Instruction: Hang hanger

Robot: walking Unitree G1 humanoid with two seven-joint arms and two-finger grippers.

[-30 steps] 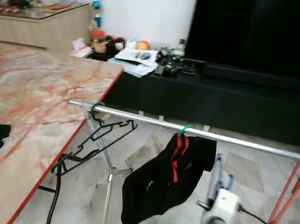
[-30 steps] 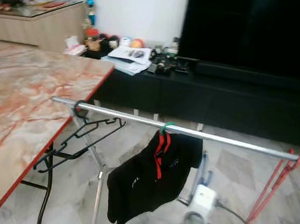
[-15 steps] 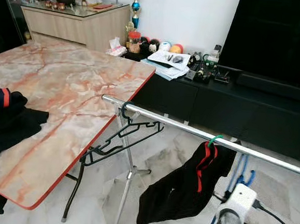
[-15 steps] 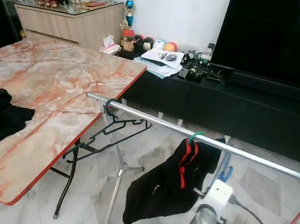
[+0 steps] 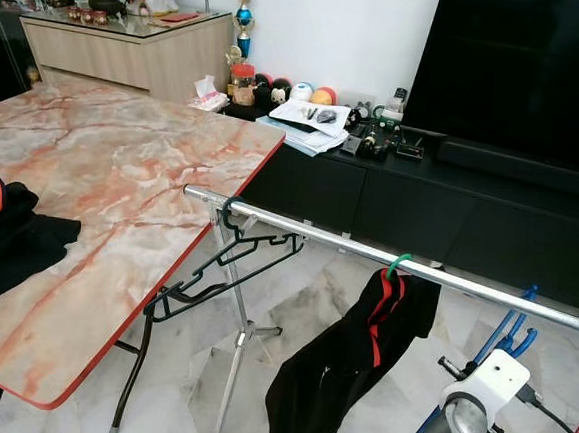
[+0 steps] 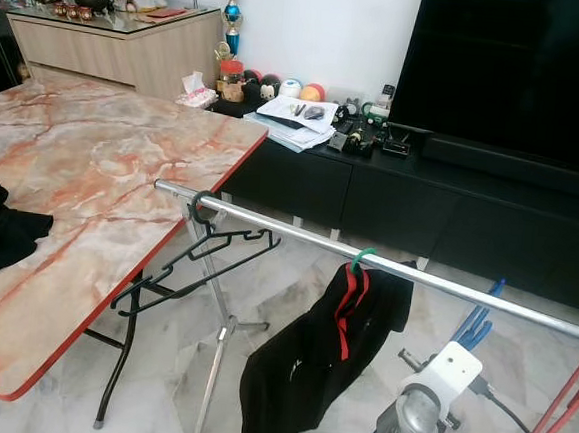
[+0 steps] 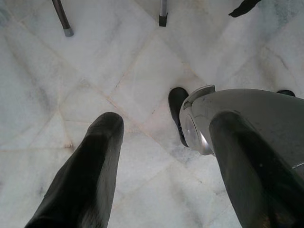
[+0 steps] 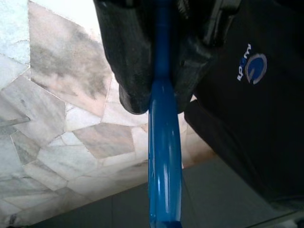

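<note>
The rail (image 5: 386,258) is bare polished metal, the blue hanger (image 8: 164,161) glossy plastic clamped between the right gripper (image 8: 159,71)'s matt black fingers — and the black garment (image 5: 343,366) is soft matt cloth. The table (image 5: 111,192) has a smooth marble-look top, the floor (image 7: 95,71) polished pale marble tiles, the sideboard (image 5: 132,54) light wood.

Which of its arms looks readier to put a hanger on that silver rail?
The right, probably. The right gripper is shut on a blue hanger, raised just below the rail near the black shirt. The left gripper is open, holds nothing and points down at the floor.
</note>
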